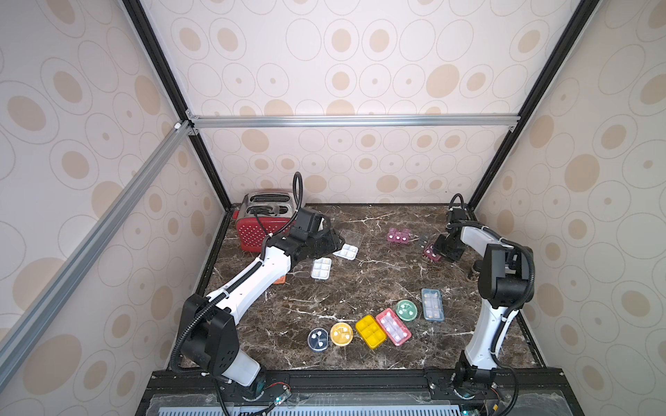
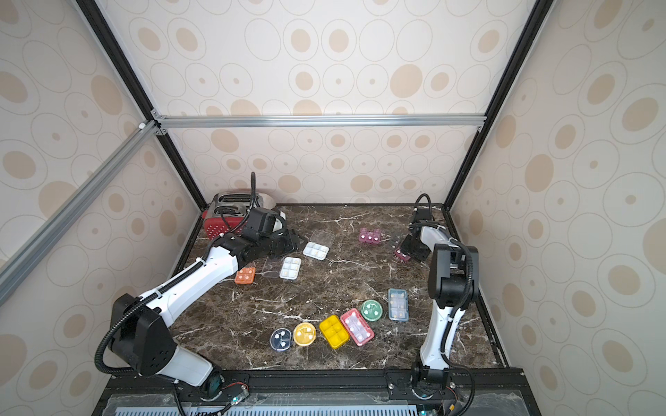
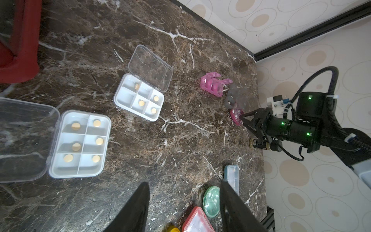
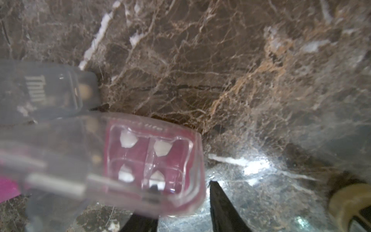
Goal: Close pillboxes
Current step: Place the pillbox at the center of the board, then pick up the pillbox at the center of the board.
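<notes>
Two white pillboxes [image 1: 321, 268] [image 1: 346, 251] lie with clear lids flung open, pills showing in the left wrist view [image 3: 80, 143] [image 3: 139, 97]. My left gripper [image 1: 335, 245] hovers beside them, open, with nothing between its fingers [image 3: 140, 204]. An orange pillbox [image 2: 245, 275] sits by the left forearm. A pink pillbox [image 1: 399, 236] stands open at the back. My right gripper [image 1: 445, 254] is at the maroon pillbox [image 1: 431, 252]. Its fingertips [image 4: 216, 196] are apart and straddle that box's end [image 4: 152, 158]. Several pillboxes [image 1: 393, 326] line the front.
A red dotted toaster [image 1: 259, 219] stands in the back left corner. A black-capped jar [image 1: 474, 272] sits by the right wall, close to the right arm. Cage walls and frame posts enclose the dark marble table [image 1: 360, 288].
</notes>
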Motion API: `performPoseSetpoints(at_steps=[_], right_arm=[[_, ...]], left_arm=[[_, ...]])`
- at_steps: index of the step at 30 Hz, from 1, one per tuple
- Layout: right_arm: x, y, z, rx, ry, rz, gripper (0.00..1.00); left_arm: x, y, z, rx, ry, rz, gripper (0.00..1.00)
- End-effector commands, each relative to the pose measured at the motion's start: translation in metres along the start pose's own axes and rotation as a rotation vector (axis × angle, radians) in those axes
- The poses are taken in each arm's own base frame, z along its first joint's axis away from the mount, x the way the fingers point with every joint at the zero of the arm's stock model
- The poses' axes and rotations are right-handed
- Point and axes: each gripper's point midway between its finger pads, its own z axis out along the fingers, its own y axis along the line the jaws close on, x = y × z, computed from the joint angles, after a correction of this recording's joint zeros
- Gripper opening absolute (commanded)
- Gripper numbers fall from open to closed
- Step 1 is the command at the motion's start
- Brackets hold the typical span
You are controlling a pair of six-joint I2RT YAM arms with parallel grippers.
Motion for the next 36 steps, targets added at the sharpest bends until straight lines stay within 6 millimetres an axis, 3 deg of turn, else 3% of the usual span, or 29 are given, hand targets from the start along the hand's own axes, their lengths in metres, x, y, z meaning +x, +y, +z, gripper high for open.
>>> performPoseSetpoints(at_steps=[1, 6, 11, 14, 24, 36], right_arm=[[-0.007, 0.000, 0.000, 0.014, 0.007, -0.016, 0.46], [-0.015, -0.002, -0.014, 0.004, -0.039, 0.001, 0.53], [-0.027, 0.001, -0.013, -0.003, -0.026, -0.007, 0.67], [-0.035, 0.003, -0.011, -0.009, -0.028, 0.001, 0.70], [-0.036, 0.007, -0.004, -0.021, -0.009, -0.010, 0.59], [-0.041, -0.006, -0.001, 0.056, -0.025, -0.106, 0.44]], left_arm=[[-0.009, -0.006, -0.006, 0.020, -0.025, 0.019, 0.55], [-0.007, -0.002, -0.006, 0.010, -0.029, 0.018, 0.55], [-0.004, -0.001, -0.005, 0.013, -0.019, 0.013, 0.54], [-0.004, 0.000, -0.005, 0.010, -0.024, 0.009, 0.54], [-0.003, 0.001, -0.002, 0.012, -0.020, -0.004, 0.53], [-0.001, 0.000, 0.000, 0.021, -0.009, -0.013, 0.53]])
